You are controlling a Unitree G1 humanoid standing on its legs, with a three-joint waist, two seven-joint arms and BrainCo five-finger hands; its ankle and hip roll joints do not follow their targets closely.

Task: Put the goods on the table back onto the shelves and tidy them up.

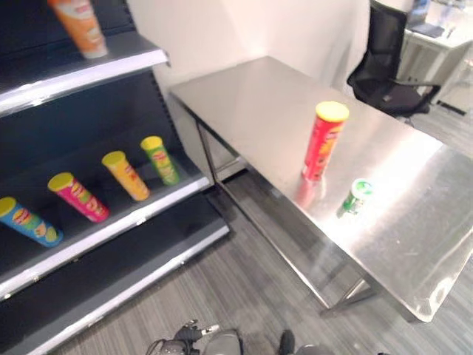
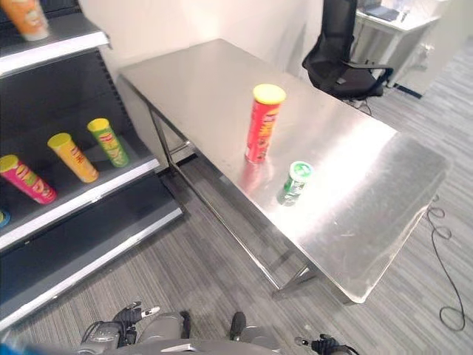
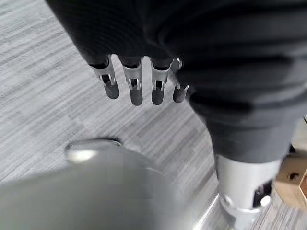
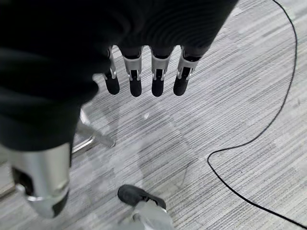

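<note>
A tall red can with a yellow lid (image 1: 324, 142) stands upright near the middle of the steel table (image 1: 251, 103). A short green can (image 1: 356, 195) sits just to its right, closer to the table's front edge. On the dark shelf unit (image 1: 118, 220) at the left, blue (image 1: 29, 222), pink (image 1: 77, 197), yellow (image 1: 126, 175) and green (image 1: 160, 160) cans stand side by side on the middle board. An orange can (image 1: 83, 26) stands on the upper board. My left hand (image 3: 135, 91) and right hand (image 4: 158, 82) hang low over the grey floor, fingers straight, holding nothing.
A black office chair (image 1: 388, 70) stands behind the middle of the table's far edge, with a desk (image 2: 384, 22) beyond it. A strip of grey carpet (image 1: 244, 281) runs between the shelf unit and the table. The table's legs (image 2: 292, 277) stand near its front edge.
</note>
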